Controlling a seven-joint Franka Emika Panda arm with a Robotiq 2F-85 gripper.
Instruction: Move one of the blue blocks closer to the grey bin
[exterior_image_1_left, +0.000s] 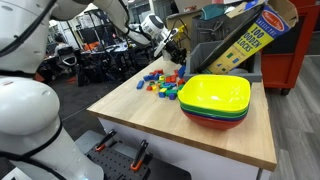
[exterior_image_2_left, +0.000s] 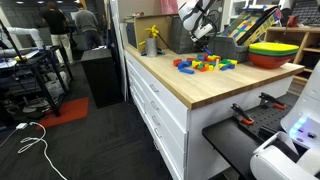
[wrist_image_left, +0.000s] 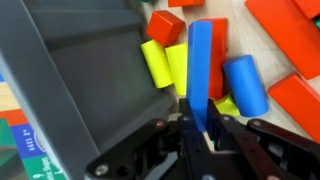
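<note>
Gripper (wrist_image_left: 200, 122): jaws pinching the blue block, one finger on each side.
Blue block (wrist_image_left: 201, 60): long slab, reaching out past the fingertips.
Grey bin (wrist_image_left: 80, 70): left of the jaws in the wrist view, close by.
Yellow blocks (wrist_image_left: 162, 65): between bin and held block.
Blue cylinder (wrist_image_left: 245, 85): just right of the jaws.

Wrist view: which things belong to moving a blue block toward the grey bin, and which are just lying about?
For the job: claw, long blue block in its grip, grey bin.
Lying about: blue cylinder, yellow blocks, red blocks.
</note>
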